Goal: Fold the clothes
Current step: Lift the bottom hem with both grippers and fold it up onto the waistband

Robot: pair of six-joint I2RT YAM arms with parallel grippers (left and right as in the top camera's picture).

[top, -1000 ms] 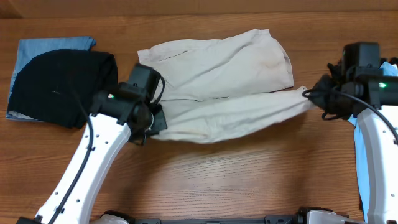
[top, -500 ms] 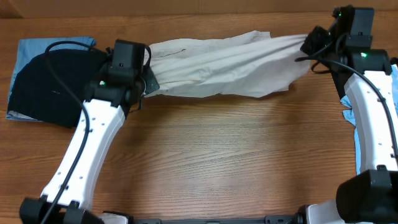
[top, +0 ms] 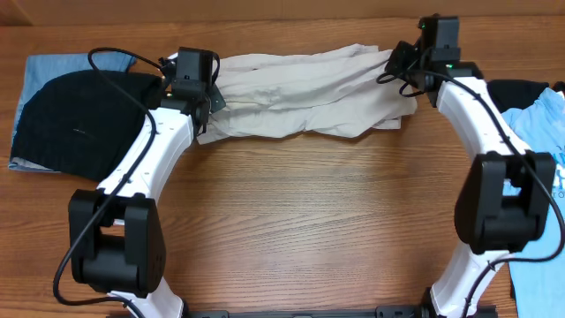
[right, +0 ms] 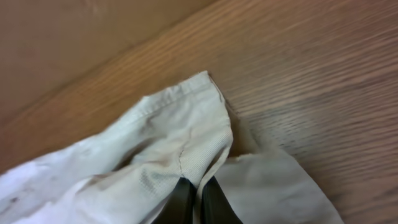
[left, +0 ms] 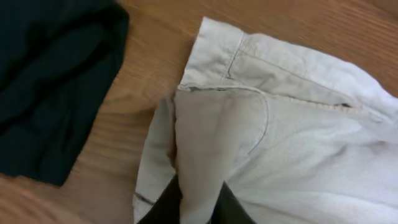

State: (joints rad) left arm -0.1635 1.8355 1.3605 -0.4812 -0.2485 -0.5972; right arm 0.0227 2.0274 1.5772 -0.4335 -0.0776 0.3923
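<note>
The pale beige shorts (top: 300,93) lie bunched in a long band across the far side of the table. My left gripper (top: 210,99) is shut on their left end; in the left wrist view a fold of cloth (left: 211,143) runs up from between the dark fingers (left: 198,208), near a seamed hem. My right gripper (top: 399,64) is shut on their right end; in the right wrist view the fingers (right: 194,202) pinch a hemmed edge of the shorts (right: 180,137).
A black knit garment (top: 84,124) lies on a light blue cloth (top: 53,66) at the far left, also in the left wrist view (left: 50,74). A light blue T-shirt (top: 538,168) and a dark item (top: 521,90) lie at the right edge.
Both grippers have carried the near edge of the shorts away from me to the far side, folding the shorts over into a narrower bunched band. The right gripper also moved left.
</note>
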